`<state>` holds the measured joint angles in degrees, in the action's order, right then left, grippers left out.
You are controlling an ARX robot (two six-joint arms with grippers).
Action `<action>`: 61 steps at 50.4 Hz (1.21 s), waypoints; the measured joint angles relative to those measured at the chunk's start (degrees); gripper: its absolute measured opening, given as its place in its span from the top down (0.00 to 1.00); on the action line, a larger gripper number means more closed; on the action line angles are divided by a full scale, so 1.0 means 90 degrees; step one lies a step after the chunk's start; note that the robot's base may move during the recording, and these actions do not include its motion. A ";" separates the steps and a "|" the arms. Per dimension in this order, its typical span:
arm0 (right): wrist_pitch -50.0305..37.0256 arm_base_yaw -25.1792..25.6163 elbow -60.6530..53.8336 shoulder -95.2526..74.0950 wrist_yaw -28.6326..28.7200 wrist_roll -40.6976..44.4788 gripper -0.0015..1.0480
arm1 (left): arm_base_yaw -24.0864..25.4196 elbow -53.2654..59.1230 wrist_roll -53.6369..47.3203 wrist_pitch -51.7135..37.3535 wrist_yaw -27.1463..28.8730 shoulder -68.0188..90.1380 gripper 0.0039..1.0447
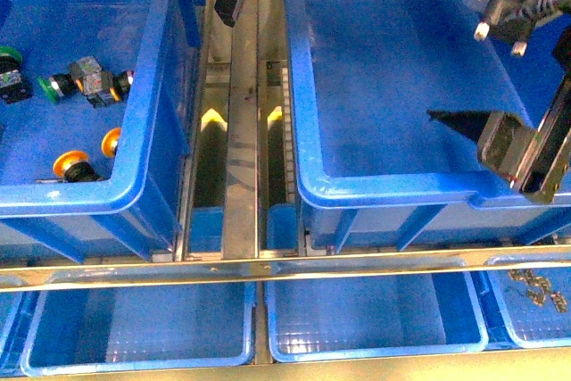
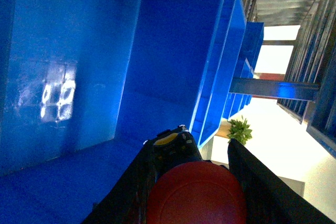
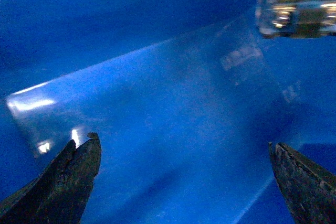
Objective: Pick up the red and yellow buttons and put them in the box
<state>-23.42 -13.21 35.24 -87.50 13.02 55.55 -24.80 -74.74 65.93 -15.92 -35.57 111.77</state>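
Crate contents, front view: large deep blue plastic crate (image 1: 393, 192) on the right, plain blue floor showing. On the left, second blue plastic crate (image 1: 147, 131) holds two yellow-orange mushroom-cap buttons (image 1: 71, 165) near its front wall and green-capped switches (image 1: 53, 85) further back. At lower right, shallow blue tray (image 1: 526, 335) contains small metal parts (image 1: 537, 289). The left gripper (image 2: 202, 148) pinches a round red-capped button (image 2: 197, 195) over a blue crate interior. The right gripper (image 3: 184, 145) is spread wide above blue crate floor.
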 joint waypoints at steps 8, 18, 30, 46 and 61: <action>-0.0049 0.0170 0.0355 -0.0182 -0.0172 0.0180 0.06 | 0.0068 -0.0041 0.0027 -0.0015 0.0000 0.0000 0.68; -0.0316 0.0355 0.0403 -0.0226 -0.0321 0.0117 0.06 | 0.0155 -0.0165 0.0024 0.0010 -0.0019 0.0002 0.68; -0.0316 0.0381 0.0403 -0.0223 -0.0325 0.0117 0.06 | 0.0240 -0.0243 0.0015 0.0066 -0.0049 0.0012 0.68; -0.0544 -0.0078 0.0712 -0.0197 -0.1112 -0.0840 0.06 | 0.0231 -0.0253 -0.0034 0.0143 -0.0049 0.0095 0.68; -0.0214 -0.0491 0.1370 -0.0359 -0.0928 -0.0821 0.06 | 0.0233 -0.0265 -0.0046 0.0153 -0.0022 0.0095 0.68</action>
<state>-25.34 -17.63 47.57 -90.74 4.67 48.16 -22.70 -77.12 65.52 -14.55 -35.77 112.62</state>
